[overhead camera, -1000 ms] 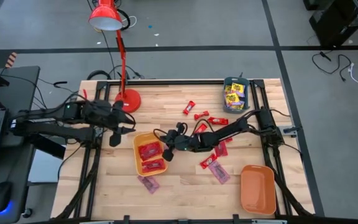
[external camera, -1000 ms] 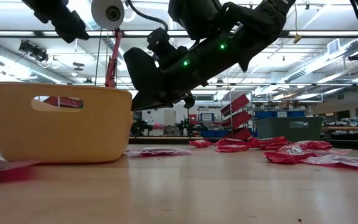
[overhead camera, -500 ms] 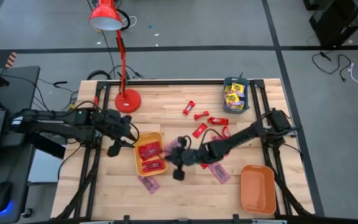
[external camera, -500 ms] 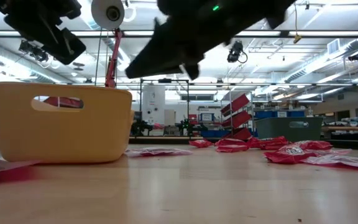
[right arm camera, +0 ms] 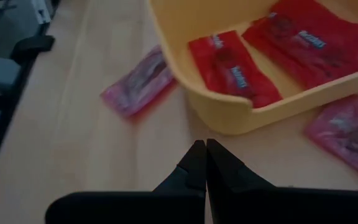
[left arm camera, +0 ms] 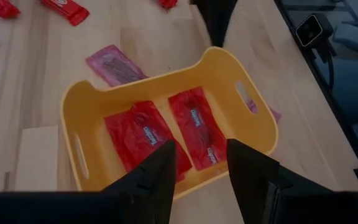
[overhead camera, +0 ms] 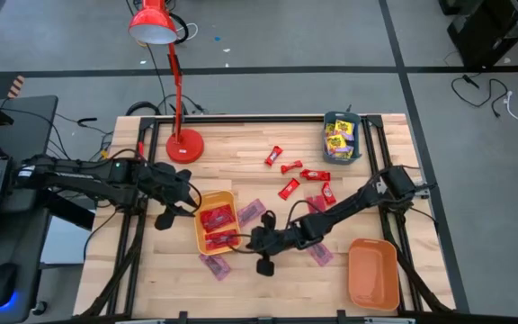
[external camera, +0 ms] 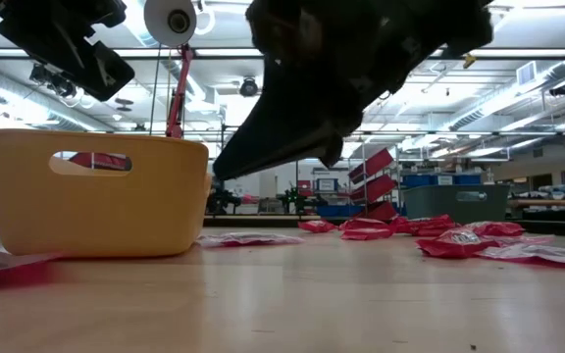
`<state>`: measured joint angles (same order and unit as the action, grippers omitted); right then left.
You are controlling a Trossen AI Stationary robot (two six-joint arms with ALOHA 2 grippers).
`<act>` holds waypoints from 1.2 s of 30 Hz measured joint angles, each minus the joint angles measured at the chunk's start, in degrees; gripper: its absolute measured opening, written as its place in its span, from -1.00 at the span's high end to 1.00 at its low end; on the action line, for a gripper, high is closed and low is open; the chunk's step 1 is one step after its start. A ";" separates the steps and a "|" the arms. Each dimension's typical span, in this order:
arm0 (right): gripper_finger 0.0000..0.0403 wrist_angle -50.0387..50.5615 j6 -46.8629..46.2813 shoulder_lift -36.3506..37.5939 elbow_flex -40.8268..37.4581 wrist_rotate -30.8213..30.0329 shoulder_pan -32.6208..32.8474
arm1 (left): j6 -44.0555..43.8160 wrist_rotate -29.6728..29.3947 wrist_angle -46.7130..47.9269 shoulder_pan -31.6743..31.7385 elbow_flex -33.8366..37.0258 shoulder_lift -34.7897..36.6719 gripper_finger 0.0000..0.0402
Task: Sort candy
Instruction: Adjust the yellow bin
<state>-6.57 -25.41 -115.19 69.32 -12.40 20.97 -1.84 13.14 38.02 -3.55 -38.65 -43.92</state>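
Note:
Red candy [overhead camera: 288,188] lies scattered on the wood at mid table. Three red packets [left arm camera: 166,134] lie flat in the yellow tray [overhead camera: 200,236]. Pinkish packets [overhead camera: 319,254] lie beside the tray [overhead camera: 250,211], near the front edge [overhead camera: 214,265] and under the right arm. My left gripper [left arm camera: 201,165] hovers open over the tray's left rim with nothing between its fingers. My right gripper [right arm camera: 202,152] is shut and empty. It points slantwise down at bare wood just off the tray's near right corner, clear of the table in the low view [external camera: 226,169].
A teal tray [overhead camera: 327,121] with yellow packets stands at the far right. An orange tray [overhead camera: 372,274] sits at the near right corner. A red desk lamp [overhead camera: 183,144] stands at the far left. Bare wood lies along the near edge, between the pink packet and the orange tray.
My right gripper, shut throughout, has drawn away from the yellow tray's right side toward the table's near edge and has swung about. My left gripper has come down toward the tray's left rim and tipped further downward, still open.

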 joint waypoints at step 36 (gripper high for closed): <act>1.00 0.44 4.49 -0.05 0.00 -0.44 -2.66 | -1.39 -3.47 0.12 -1.12 0.00 -1.83 0.28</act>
<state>-6.12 -20.92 -115.24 69.32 -12.84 18.31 -3.23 9.67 38.14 -4.67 -38.65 -45.75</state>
